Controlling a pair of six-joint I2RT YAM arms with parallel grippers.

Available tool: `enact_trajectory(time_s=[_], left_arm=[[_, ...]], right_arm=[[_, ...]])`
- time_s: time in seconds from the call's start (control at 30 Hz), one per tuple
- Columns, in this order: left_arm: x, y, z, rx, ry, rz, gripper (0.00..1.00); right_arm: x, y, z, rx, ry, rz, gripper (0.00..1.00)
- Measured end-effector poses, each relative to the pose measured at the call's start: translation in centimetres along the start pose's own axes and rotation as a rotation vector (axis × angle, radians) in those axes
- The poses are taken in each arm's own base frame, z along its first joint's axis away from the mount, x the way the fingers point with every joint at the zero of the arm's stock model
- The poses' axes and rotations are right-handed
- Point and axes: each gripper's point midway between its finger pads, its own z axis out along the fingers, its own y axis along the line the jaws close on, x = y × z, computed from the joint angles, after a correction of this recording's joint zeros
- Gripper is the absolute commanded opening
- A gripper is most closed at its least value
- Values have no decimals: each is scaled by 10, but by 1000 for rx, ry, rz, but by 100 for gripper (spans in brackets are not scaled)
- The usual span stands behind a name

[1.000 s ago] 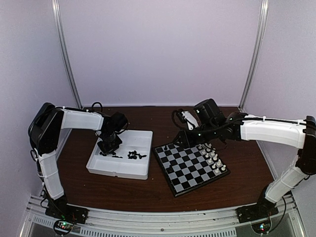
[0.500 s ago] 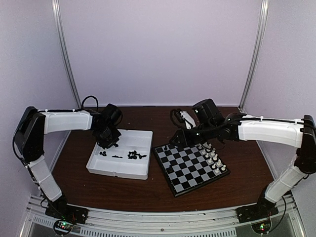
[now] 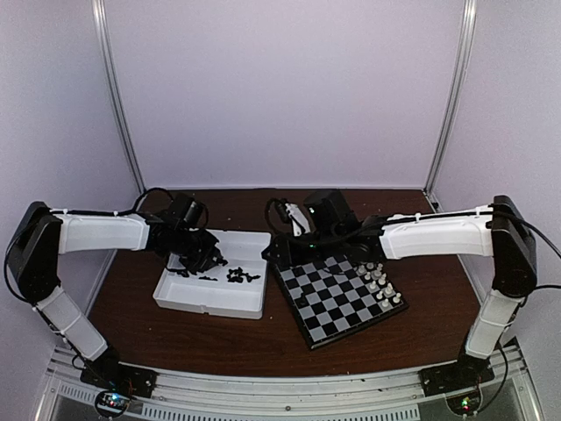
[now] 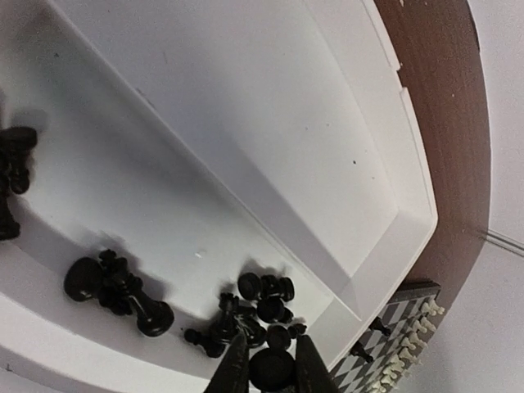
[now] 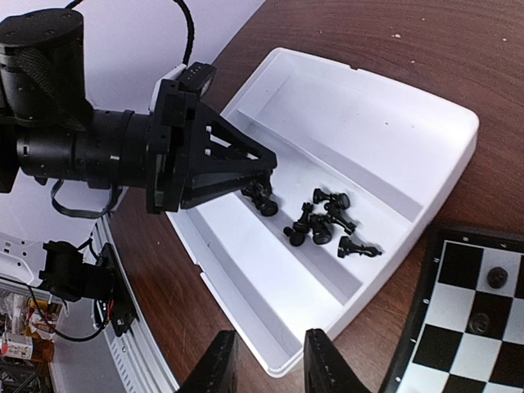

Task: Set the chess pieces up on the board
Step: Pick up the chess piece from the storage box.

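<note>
The board (image 3: 337,294) lies right of a white tray (image 3: 215,300). Several loose black chess pieces (image 3: 237,275) lie in the tray, also seen in the left wrist view (image 4: 266,299) and the right wrist view (image 5: 323,221). My left gripper (image 3: 209,257) hangs low over the tray, shut on a black chess piece (image 4: 272,368) just above that cluster. My right gripper (image 3: 279,252) is open and empty (image 5: 268,364), over the tray's edge nearest the board. Two black pieces (image 5: 495,277) stand near one corner of the board.
Rows of white pieces (image 3: 377,281) stand along the board's right edge. The left arm (image 5: 123,147) reaches across the tray close in front of my right gripper. Brown table (image 3: 263,338) surrounds tray and board; walls close off the back and sides.
My right arm has swung left from over the board to the tray's edge. My left gripper has shifted right over the tray, towards the cluster of black pieces.
</note>
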Motion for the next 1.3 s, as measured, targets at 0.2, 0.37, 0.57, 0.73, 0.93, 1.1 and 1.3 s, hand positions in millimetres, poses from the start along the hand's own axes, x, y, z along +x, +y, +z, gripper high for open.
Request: enact_trajectory(time_s=[0.2,0.37,0.57,0.73,0.93,1.1,1.3], left_arm=[[21,-19,-12,109,94,-39,17],[34,-27,-19,158,153,-57,17],[42,-23,-18,165,196,-77,17],[45,-23,-18,175,213,-89,17],[46,-24,-19,191,220,-98,17],[47,-24,-18,198,224,-108,17],[47,-24,-19,202,228,-117,17]], right_arm=[[-4,7,34,-8,-27,6,31],[-8,4,54,3,-36,8,33],[-9,2,72,13,-40,9,32],[-10,4,80,11,-41,10,33],[-7,5,85,9,-33,21,33],[1,9,91,-3,-16,20,31],[10,7,98,-9,4,38,24]])
